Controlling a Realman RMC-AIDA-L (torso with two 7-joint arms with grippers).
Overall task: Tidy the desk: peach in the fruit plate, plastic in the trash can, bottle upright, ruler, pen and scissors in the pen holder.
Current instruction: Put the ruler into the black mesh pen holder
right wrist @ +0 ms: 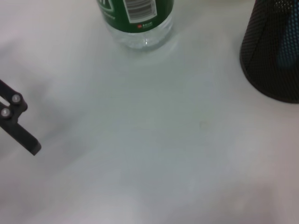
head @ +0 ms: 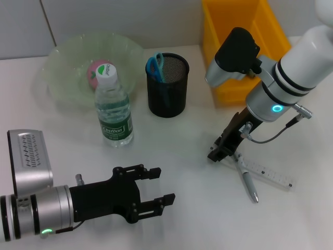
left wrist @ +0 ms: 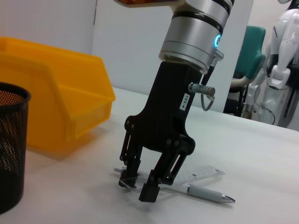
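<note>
I have the right tool down on the desk at the near end of the clear ruler, its jaws closed on the ruler's end. I judge it set low and tilted like this so the thin, flat ruler can be pinched at its edge. The silver pen lies just beside the ruler, crossing under or against it near that same end, so the pinch could catch the pen too or nudge it away.

The left tool hovers open and empty over the front of the desk, well apart from the work.

The rest looks largely done. The water bottle stands upright just in front of the green fruit plate, and the pink peach sits in that plate behind the cap. The black mesh pen holder already has the blue-handled scissors in it. The yellow bin stands at the back, behind the right arm; I cannot see inside it well enough to tell about plastic.

The bin's front corner is the nearest thing behind the right tool.
</note>
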